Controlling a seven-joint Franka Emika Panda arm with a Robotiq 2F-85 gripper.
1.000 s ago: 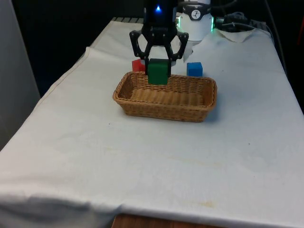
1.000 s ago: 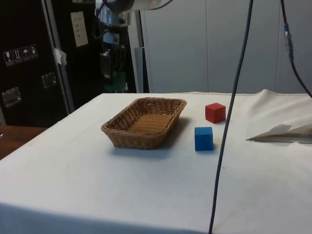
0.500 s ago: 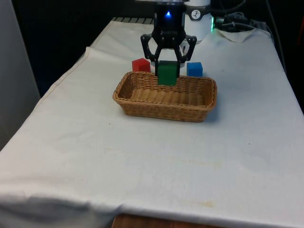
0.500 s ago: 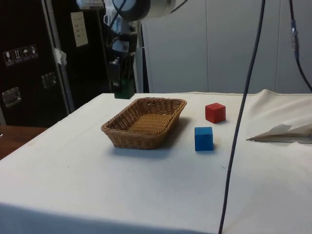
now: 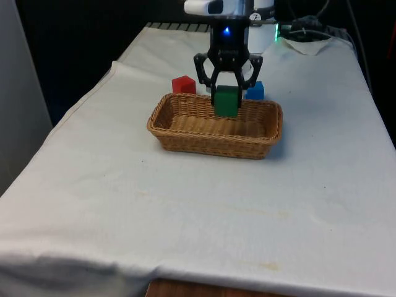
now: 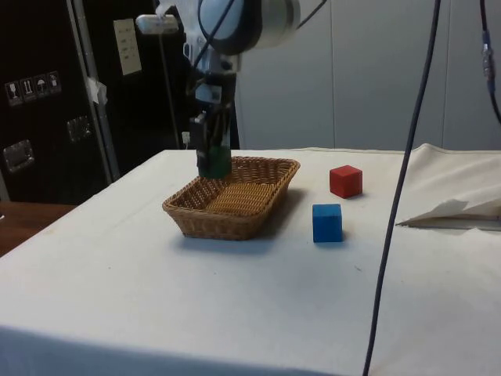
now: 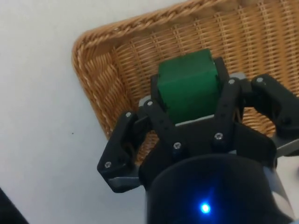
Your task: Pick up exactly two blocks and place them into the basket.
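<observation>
The solid green cube-shaped block [image 5: 227,101] hangs clamped between the two black fingers of the tool [image 5: 227,93], held above the inside of the shallow woven wicker basket [image 5: 185,133]. In the wrist view the green block [image 7: 188,85] sits over the woven floor near one end wall of the basket [image 7: 100,79], not over its middle; in the side view the block [image 6: 212,163] hangs close to the basket's far rim [image 6: 235,160].

That is where the risk lies. If the block is let go from this height so near the wall, it may strike the rim or the sloping weave, tip, and roll out onto the table [image 5: 204,204]. A drop from too high could also make it bounce on the springy wicker. Lowering without moving further inward could catch a finger on the rim and shove the light basket across the cloth.

Outside the basket, the small red cube block [image 5: 184,84] and the small blue cube block [image 5: 254,90] stand on the table just behind it, apart from each other. Only one of them should follow; fetching both would break the count of exactly two. A shifted basket could also knock them.
</observation>
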